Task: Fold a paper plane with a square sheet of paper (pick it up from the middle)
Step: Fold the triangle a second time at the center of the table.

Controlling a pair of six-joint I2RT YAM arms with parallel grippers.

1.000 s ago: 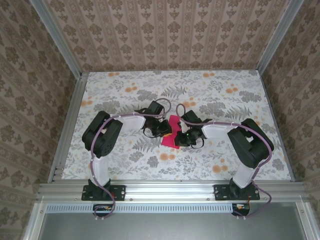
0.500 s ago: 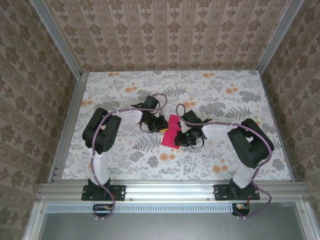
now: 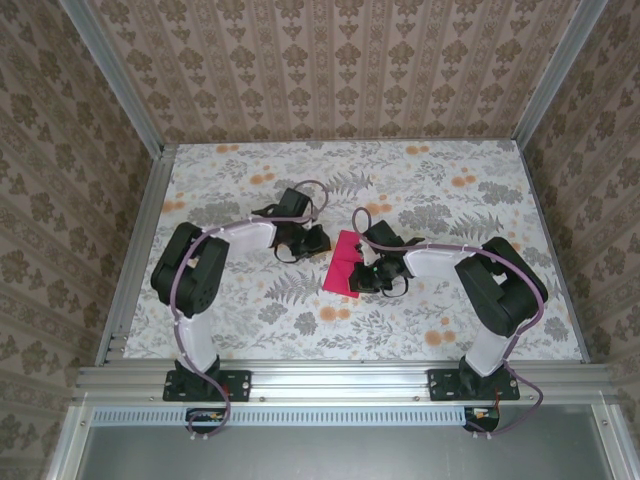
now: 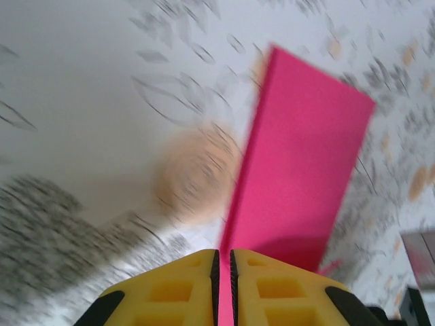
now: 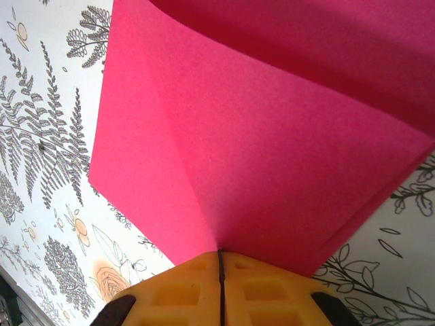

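Observation:
The square sheet of paper [image 3: 345,265], magenta-pink, is folded over and lies on the middle of the table, held only by my right gripper. My left gripper [image 3: 326,244] sits at its upper left edge. In the left wrist view the yellow fingers [image 4: 177,285] stand almost together, and the paper [image 4: 299,170] runs down behind the thin slit of the left gripper [image 4: 224,252]. My right gripper [image 3: 362,278] is at the sheet's right side. In the right wrist view the right gripper [image 5: 219,253] is shut on the paper [image 5: 272,136], where a crease meets the jaws.
A floral tablecloth [image 3: 450,200] covers the table. Aluminium rails [image 3: 340,380] edge the front and sides, and patterned walls close in the back and both sides. Open cloth lies behind and in front of the arms.
The left arm's elbow has swung out to the left and its gripper has shifted slightly up and left. The right arm and the paper have stayed about where they were.

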